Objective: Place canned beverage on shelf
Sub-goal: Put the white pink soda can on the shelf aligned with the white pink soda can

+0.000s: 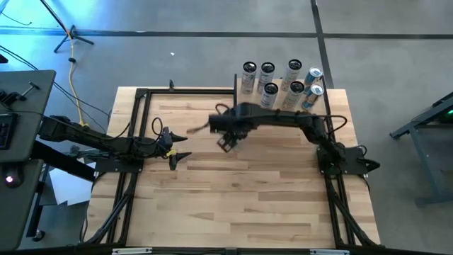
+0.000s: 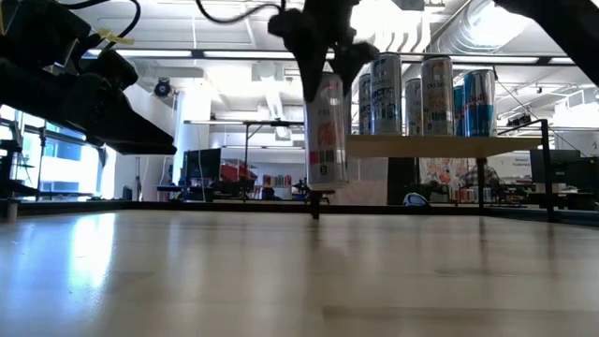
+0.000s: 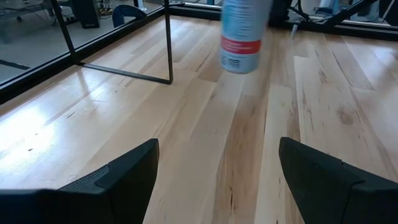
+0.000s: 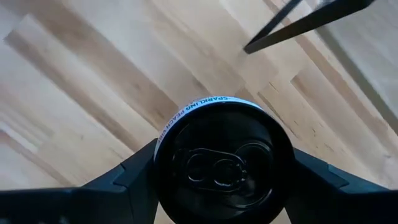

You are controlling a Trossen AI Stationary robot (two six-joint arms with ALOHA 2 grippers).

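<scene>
The light-wood table (image 1: 233,184) fills the high view's centre. In the right wrist view "SPARKLING" arcs round the rim of a slim can (image 4: 224,165) with a dark lid. It hangs upright, long axis vertical, above the tabletop, clamped in the right gripper (image 1: 228,138), left of the shelf (image 2: 440,145) holding 7 cans (image 1: 283,81). The left gripper (image 1: 173,150) waits agape, empty, centre-left.

Bare bench (image 1: 248,191) lies open under and ahead of me. Seven cans (image 1: 294,69) crowd the shelf (image 2: 440,145); its posts (image 2: 315,201) stand just beyond my can (image 2: 327,131).
</scene>
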